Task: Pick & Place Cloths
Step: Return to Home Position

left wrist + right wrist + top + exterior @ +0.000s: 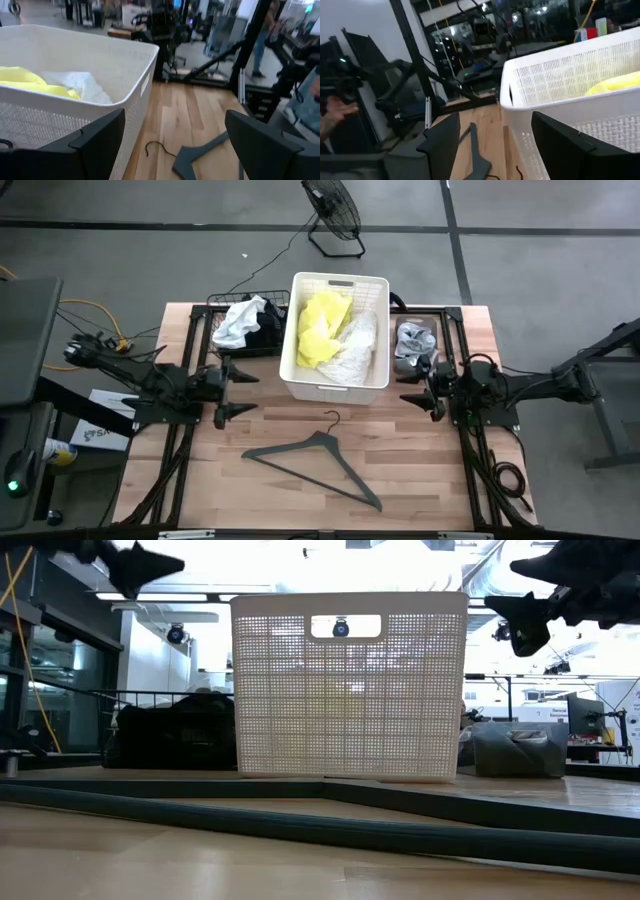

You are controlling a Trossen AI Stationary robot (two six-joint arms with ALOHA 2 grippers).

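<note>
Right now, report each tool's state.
Left tool: open, holding nothing.
Right tool: open, holding nothing.

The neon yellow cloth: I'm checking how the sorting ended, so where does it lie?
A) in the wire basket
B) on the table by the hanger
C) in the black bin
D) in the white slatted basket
D: the high view shows the neon yellow cloth lying inside the white slatted basket, next to the white lacy cloth.

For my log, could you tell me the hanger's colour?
Dark grey hanger, clearest in the high view.
</note>
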